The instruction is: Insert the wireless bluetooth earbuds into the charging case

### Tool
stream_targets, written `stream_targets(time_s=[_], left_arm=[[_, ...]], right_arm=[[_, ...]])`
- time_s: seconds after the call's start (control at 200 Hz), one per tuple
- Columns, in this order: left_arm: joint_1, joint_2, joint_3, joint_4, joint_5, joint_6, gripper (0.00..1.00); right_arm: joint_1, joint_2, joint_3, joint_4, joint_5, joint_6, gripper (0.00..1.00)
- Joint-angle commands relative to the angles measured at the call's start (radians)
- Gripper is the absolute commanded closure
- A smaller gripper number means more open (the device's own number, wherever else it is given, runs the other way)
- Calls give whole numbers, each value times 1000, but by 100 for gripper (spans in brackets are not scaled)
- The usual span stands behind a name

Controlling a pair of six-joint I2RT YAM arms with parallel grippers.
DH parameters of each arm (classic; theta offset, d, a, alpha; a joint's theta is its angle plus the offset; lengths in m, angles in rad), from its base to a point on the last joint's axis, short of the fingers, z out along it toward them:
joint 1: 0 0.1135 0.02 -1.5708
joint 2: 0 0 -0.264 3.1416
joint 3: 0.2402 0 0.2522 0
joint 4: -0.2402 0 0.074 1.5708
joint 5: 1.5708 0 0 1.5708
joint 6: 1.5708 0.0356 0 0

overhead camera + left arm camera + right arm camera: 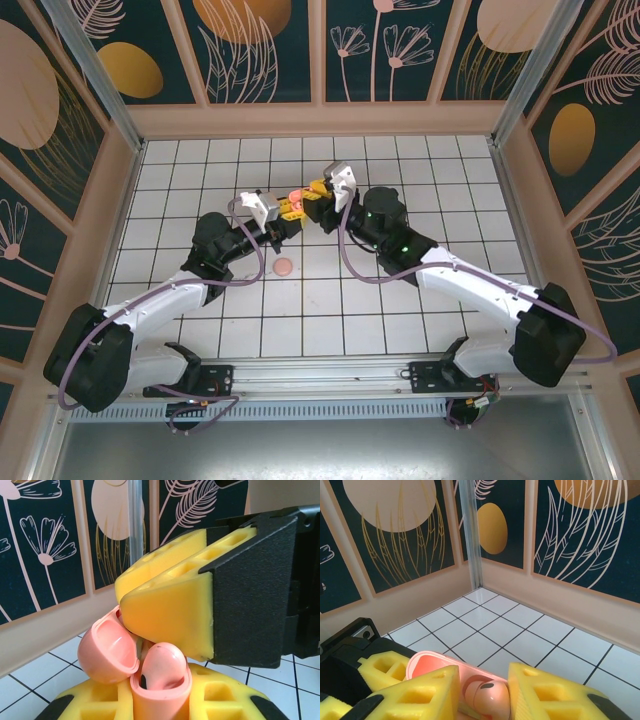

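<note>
Left gripper [161, 702] is clamped tight on the coral-pink plastic charging case [107, 655], with its lid tipped open. On the right gripper [482, 690], I see yellow foam jaws slightly parted around a glossy coral-pink earbud [487, 698] at the case mouth. I cannot tell whether they pinch it.

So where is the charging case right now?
Top view, mid-table: the charging case is clamped in the left gripper, lid open, the right gripper meeting it from the right.

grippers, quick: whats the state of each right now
left gripper: shut on the pink charging case
right gripper: around a pink earbud, grip cannot be told
</note>
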Motion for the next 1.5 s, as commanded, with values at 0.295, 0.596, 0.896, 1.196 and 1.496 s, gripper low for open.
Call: stream_targets(time_s=[0.295, 0.596, 0.896, 1.196, 1.496], left_arm=[[-6, -4, 72, 200, 6, -6, 100], [-6, 8, 73, 200, 5, -10, 100], [-6, 22, 70, 202, -7, -10, 100], [-5, 26, 11, 239, -156, -6, 100], [-5, 47, -17, 285, -207, -17, 100]], right_arm=[[13, -21, -51, -108, 15, 0, 59], [1, -43, -52, -115, 19, -2, 51], [-14, -73, -62, -126, -8, 22, 44], [-36, -239, -205, -112, -23, 216, 36], [9, -260, -257, -344, 134, 561, 40]])
